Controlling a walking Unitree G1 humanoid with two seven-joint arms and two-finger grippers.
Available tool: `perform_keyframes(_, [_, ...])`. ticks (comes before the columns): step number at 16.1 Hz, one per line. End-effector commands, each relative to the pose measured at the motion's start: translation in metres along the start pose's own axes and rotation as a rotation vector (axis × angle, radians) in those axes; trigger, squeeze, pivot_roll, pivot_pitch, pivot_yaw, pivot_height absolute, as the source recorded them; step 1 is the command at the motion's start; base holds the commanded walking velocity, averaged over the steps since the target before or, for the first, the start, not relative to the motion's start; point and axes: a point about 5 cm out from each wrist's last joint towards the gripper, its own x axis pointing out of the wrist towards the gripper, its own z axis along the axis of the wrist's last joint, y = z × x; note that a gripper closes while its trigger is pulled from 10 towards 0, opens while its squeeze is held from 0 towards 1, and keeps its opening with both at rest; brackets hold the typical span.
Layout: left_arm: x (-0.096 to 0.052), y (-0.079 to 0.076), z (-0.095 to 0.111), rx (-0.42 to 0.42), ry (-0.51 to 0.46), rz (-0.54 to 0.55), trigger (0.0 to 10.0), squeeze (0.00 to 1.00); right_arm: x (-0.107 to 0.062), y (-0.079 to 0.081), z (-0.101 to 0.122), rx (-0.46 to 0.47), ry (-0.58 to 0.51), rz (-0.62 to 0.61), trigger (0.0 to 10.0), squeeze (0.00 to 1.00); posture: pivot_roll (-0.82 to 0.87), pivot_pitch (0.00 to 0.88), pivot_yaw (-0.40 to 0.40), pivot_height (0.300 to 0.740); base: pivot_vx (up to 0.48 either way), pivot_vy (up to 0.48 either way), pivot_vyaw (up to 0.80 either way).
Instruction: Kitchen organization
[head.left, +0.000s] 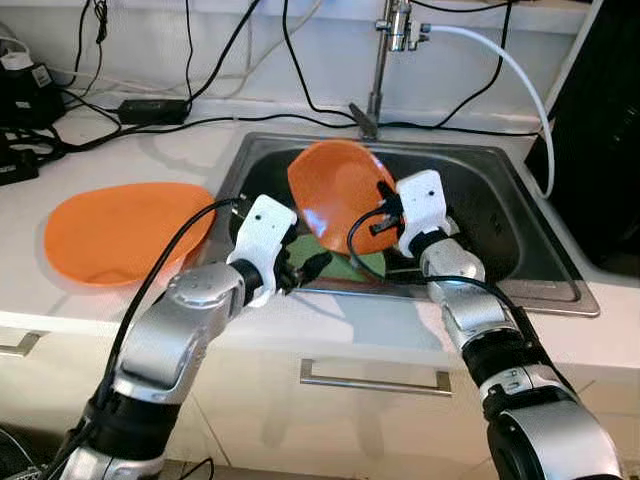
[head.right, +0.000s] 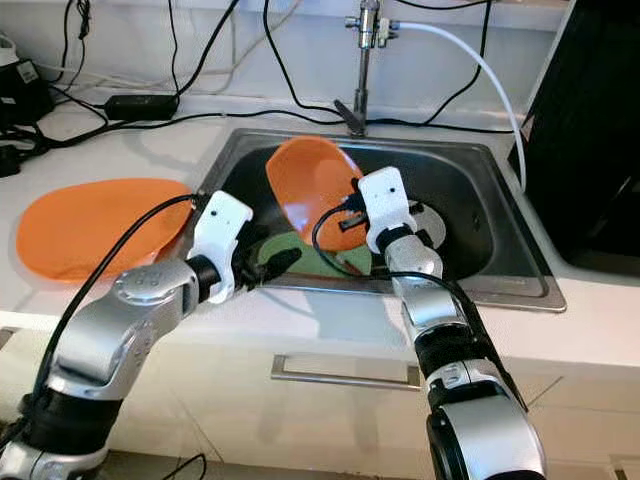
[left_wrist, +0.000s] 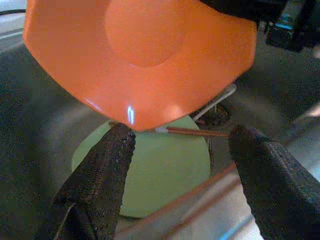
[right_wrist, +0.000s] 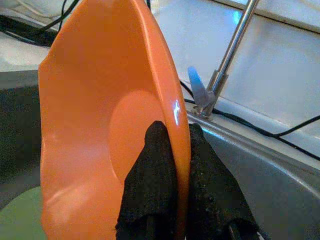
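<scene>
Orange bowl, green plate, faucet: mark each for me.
Orange bowl (right_wrist: 95, 100), right wrist view, on its inner wall.
Green plate (left_wrist: 165, 170), left wrist view, on its flat middle.
Faucet (head.left: 381, 60), left eye view, on its upright pipe.

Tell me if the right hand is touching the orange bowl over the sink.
Touching. In the right wrist view, the right hand has its two black fingers pinching the rim of the orange bowl, one on each side, with no gap.

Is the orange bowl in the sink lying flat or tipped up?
Tipped up: the orange bowl stands on edge above the sink, its rim pinched by the right claw.
</scene>
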Motion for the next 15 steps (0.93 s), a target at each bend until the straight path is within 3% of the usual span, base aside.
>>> perform_keyframes(1, [-0.003, -0.007, -0.005, 0.014, 0.036, -0.041, 10.0, 0.0, 0.001, -0.001, 0.004, -0.009, -0.032, -0.007, 10.0, 0.0, 0.12, 0.0, 0.02, 0.74, 0.0, 0.0, 0.0])
perform_keyframes(6, [-0.002, -0.017, -0.003, 0.008, 0.047, -0.066, 10.0, 0.0, -0.001, 0.005, -0.003, -0.025, -0.016, 0.015, 10.0, 0.0, 0.11, 0.0, 0.019, 0.74, 0.0, 0.0, 0.0])
perform_keyframes(13, [-0.001, -0.019, -0.005, 0.005, 0.063, -0.053, 10.0, 0.0, -0.001, 0.011, -0.006, -0.026, -0.009, 0.042, 10.0, 0.0, 0.12, 0.0, 0.016, 0.74, 0.0, 0.0, 0.0])
perform_keyframes(14, [0.0, -0.019, -0.006, 0.001, 0.063, -0.056, 10.0, 0.0, 0.0, 0.012, -0.005, -0.024, -0.01, 0.046, 10.0, 0.12, 0.12, 0.0, 0.014, 0.74, 0.0, 0.0, 0.0])
perform_keyframes(15, [0.0, -0.018, -0.008, -0.001, 0.066, -0.056, 10.0, 0.0, 0.0, 0.012, -0.006, -0.024, -0.005, 0.049, 10.0, 0.12, 0.12, 0.0, 0.013, 0.74, 0.0, 0.0, 0.0])
